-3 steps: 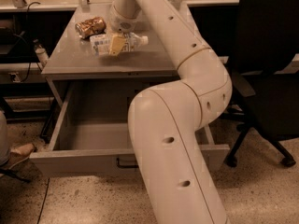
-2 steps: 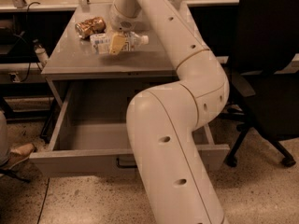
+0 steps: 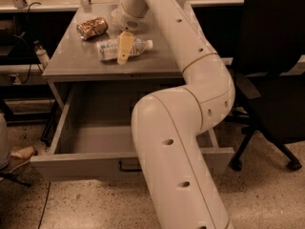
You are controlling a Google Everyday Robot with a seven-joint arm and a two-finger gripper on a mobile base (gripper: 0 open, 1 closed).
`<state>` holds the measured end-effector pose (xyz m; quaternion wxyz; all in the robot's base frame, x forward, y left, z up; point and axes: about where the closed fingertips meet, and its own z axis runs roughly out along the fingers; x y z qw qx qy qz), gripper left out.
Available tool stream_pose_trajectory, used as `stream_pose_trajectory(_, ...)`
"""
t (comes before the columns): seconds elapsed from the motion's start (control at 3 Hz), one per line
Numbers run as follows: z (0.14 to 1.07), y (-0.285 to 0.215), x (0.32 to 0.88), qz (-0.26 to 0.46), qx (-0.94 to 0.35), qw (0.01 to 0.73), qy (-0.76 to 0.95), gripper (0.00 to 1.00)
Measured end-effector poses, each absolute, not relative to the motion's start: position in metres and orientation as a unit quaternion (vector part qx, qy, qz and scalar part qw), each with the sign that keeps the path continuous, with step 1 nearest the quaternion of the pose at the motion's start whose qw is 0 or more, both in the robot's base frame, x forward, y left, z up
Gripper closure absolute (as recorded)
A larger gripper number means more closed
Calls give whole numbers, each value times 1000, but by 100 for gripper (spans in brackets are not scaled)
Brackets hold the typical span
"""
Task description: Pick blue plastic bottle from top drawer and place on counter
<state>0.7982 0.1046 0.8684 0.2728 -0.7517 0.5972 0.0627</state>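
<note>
Speckled floor point(image 3: 81, 205) and a grey metal cabinet fill my view, with the desk point(image 3: 71, 63) as its flat top and the drawer point(image 3: 86, 160) beneath it pulled well out toward me. What I can see of the drawer's inside is bare; the arm point(image 3: 190, 128) hides its right part, and the small dark handle point(image 3: 128, 167) shows on the front panel. The bottle point(image 3: 108, 49) lies on its side on the desk, near the middle, with its white cap pointing right. The gripper point(image 3: 123, 54) reaches down from the far side and sits right over the bottle's middle, crossing its label. I cannot tell from here whether it grips the bottle or has let it go. A brown-gold can point(image 3: 92, 27) lies on its side on the desk behind and to the left of the bottle, apart from it. A black chair point(image 3: 276, 56) stands to the right of the cabinet.
</note>
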Motion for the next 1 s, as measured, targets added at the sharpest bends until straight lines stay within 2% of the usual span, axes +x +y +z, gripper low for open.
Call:
stream_pose_trajectory(0.33, 872, 77, 803, 70, -728, 287, 619, 0)
stream_pose_trajectory(1.0, 889, -48, 808, 62, -626, 346, 696, 0)
